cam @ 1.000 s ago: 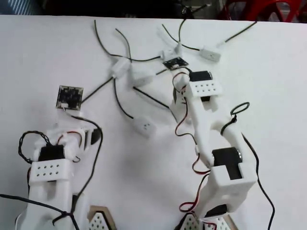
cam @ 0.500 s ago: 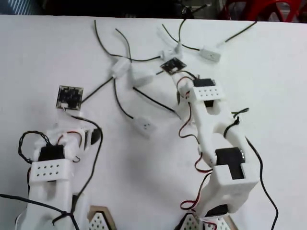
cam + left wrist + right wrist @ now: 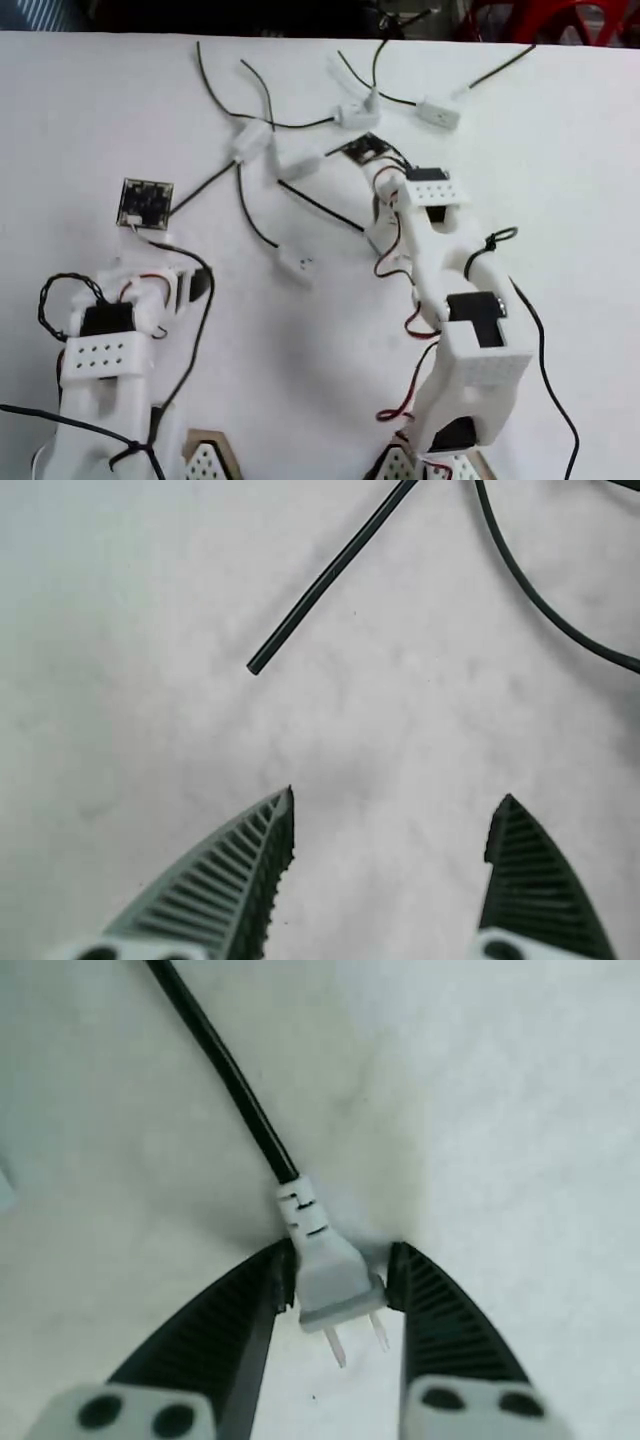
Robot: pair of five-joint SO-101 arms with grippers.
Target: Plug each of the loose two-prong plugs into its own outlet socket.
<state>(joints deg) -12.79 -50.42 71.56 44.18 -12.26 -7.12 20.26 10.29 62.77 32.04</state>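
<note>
White table [image 3: 80,110], matte and a bit scuffed, fills the high view. Its far edge runs along the top, with a dark room behind and a red chair frame [image 3: 545,18] past the far right corner.

Right pincer [image 3: 340,1260] is pinching a white two-prong plug [image 3: 330,1285] by its body, one finger on each side. The prongs point back toward the wrist camera and the black cord [image 3: 225,1075] trails away over the table. Right arm [image 3: 440,260] stretches to mid-table, its wrist just beside a small dark board [image 3: 365,148].

Left pincer [image 3: 397,800] is spread wide, holding nothing, over bare table. A cut cord end [image 3: 255,665] lies ahead of it and a curved cord [image 3: 530,590] off to one side. Left arm [image 3: 105,355] sits at the near left, with a dark square board [image 3: 146,203] just beyond it.

White outlet socket [image 3: 297,263] lies loose between the arms, slots up, on a black lead. A second socket block [image 3: 438,112] lies near the far edge. A cluster of white connector bodies [image 3: 300,160] with tangled leads sits at far centre; can't tell plug from socket there.

Open room: the far left corner, the whole right strip beyond the right arm, and the near centre between the arm bases.
</note>
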